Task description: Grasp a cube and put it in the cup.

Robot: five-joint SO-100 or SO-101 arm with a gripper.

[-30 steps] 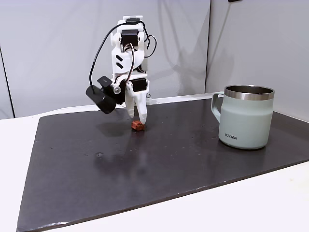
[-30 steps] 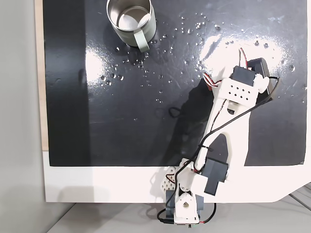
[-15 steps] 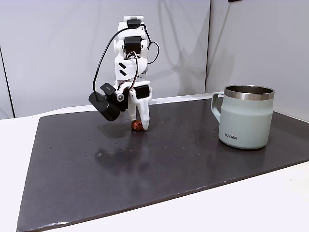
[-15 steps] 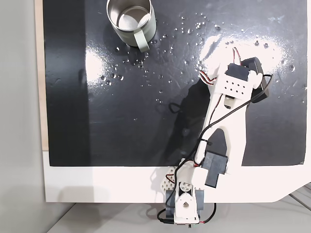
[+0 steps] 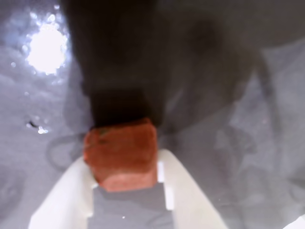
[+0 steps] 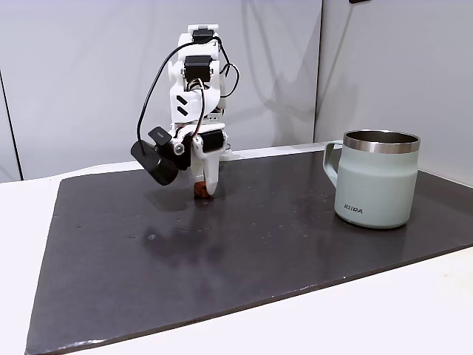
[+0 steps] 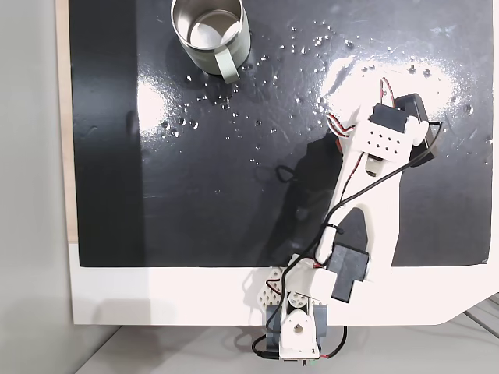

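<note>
The cube [image 5: 121, 155] is a small reddish-brown block pinched between the two white fingertips of my gripper [image 5: 124, 166], which is shut on it. In a fixed view from the side, the gripper [image 6: 202, 192] points down at the dark mat with the cube [image 6: 199, 191] at its tips, at or just above the surface. The cup [image 6: 377, 181], a pale green mug with a steel rim, stands far to the right there. In a fixed view from above, the cup [image 7: 240, 48] sits at the top left, and the arm [image 7: 380, 144] covers the gripper and the cube.
A dark, glossy slate mat [image 6: 259, 251] covers the white table [image 6: 369, 318]. Water droplets and glare speckle the mat [image 7: 195, 171] between arm and cup. The black wrist camera [image 6: 154, 159] hangs left of the gripper in the side view. A grey wall stands behind.
The fingers, open around the cube a second ago, have closed on it. The wrist has turned and shifted slightly left in the side view.
</note>
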